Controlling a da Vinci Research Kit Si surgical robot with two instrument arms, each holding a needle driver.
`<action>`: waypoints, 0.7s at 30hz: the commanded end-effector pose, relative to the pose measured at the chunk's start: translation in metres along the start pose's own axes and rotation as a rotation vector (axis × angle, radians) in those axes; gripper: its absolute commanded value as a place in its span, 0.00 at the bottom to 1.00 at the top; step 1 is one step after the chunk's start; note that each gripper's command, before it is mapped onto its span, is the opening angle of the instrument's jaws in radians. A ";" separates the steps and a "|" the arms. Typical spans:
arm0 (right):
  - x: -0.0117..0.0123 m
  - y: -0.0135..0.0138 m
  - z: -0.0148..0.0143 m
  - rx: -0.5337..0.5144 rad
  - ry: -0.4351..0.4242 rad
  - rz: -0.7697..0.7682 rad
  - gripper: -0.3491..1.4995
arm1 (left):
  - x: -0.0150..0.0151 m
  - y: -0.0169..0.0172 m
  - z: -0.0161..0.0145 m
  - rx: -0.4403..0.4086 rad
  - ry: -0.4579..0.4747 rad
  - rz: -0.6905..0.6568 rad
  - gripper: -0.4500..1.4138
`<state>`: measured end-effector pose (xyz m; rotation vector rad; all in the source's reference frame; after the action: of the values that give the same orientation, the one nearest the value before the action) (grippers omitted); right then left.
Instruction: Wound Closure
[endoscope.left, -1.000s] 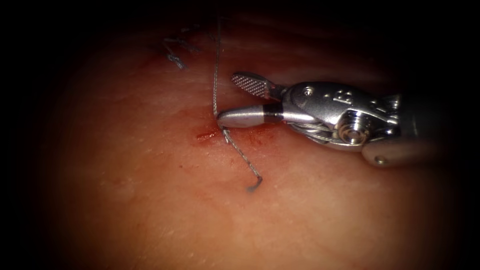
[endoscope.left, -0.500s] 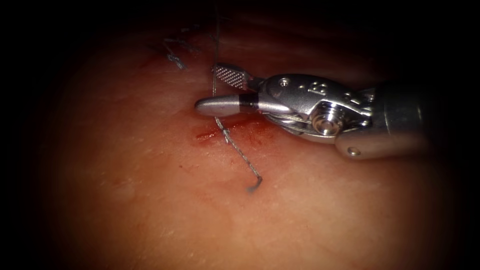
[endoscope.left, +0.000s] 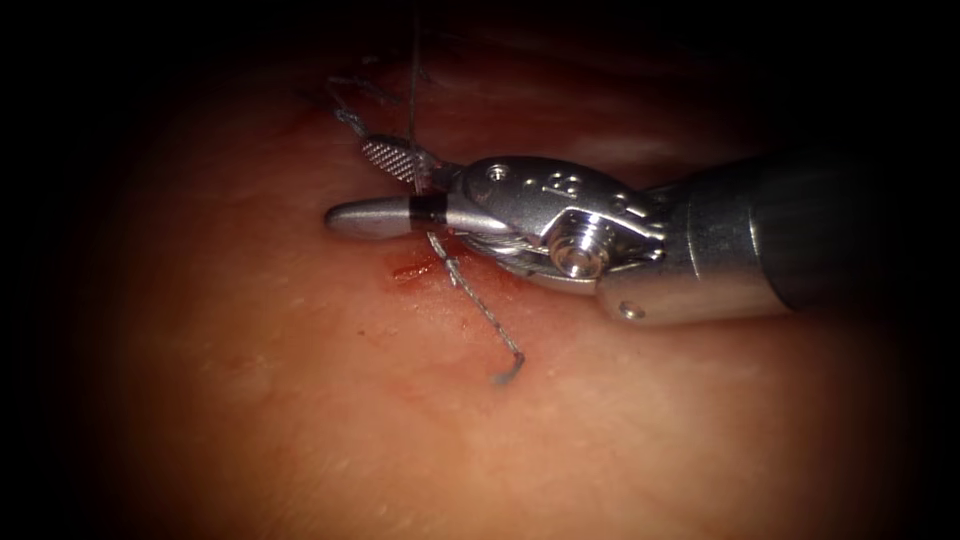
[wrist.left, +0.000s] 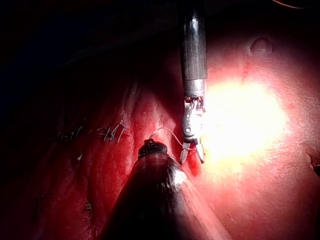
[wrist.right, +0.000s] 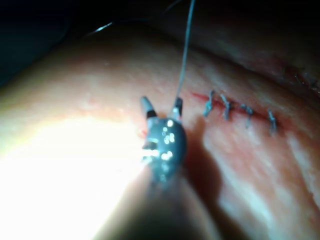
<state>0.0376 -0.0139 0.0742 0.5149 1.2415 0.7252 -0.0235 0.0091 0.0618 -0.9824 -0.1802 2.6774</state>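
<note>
My right tool (endoscope.left: 350, 183) lies across the tissue (endoscope.left: 300, 420) from the right with its jaws open. A taut thread (endoscope.left: 411, 90) rises from the stitch at the small red cut (endoscope.left: 412, 269) and passes between the two jaws close to their hinge; they are not closed on it. A short thread tail (endoscope.left: 490, 322) runs down and right from the stitch and ends in a curl. In the right wrist view the open right tool (wrist.right: 161, 105) straddles the rising thread (wrist.right: 185, 50). In the left wrist view the right tool (wrist.left: 192, 157) hangs open beyond my left tool's dark shaft (wrist.left: 160, 200).
Finished stitches with cut ends (endoscope.left: 350, 118) sit above and left of the tool; the same row of stitches (wrist.right: 240, 114) crosses the closed cut in the right wrist view. Red fluid (endoscope.left: 500, 262) stains the tissue under the right tool's wrist.
The right tool has slid left over the cut with its jaws open, so the upright thread, once at the jaw tips, now sits near the hinge. The thread tail has not moved.
</note>
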 end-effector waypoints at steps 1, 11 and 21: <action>-0.0005 0.0000 0.0008 0.004 0.000 0.004 0.98 | 0.0002 0.0001 0.0007 0.002 0.006 0.004 0.00; -0.0007 0.0000 0.0009 0.005 0.000 0.001 0.98 | 0.0012 0.0005 -0.0001 0.000 0.010 0.008 0.00; -0.0014 0.0000 0.0012 0.011 -0.005 -0.005 0.98 | 0.0022 0.0010 -0.0009 0.000 0.017 0.018 0.00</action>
<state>0.0378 -0.0146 0.0751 0.5211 1.2414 0.7148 -0.0243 0.0088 0.0589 -1.0093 -0.1716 2.6826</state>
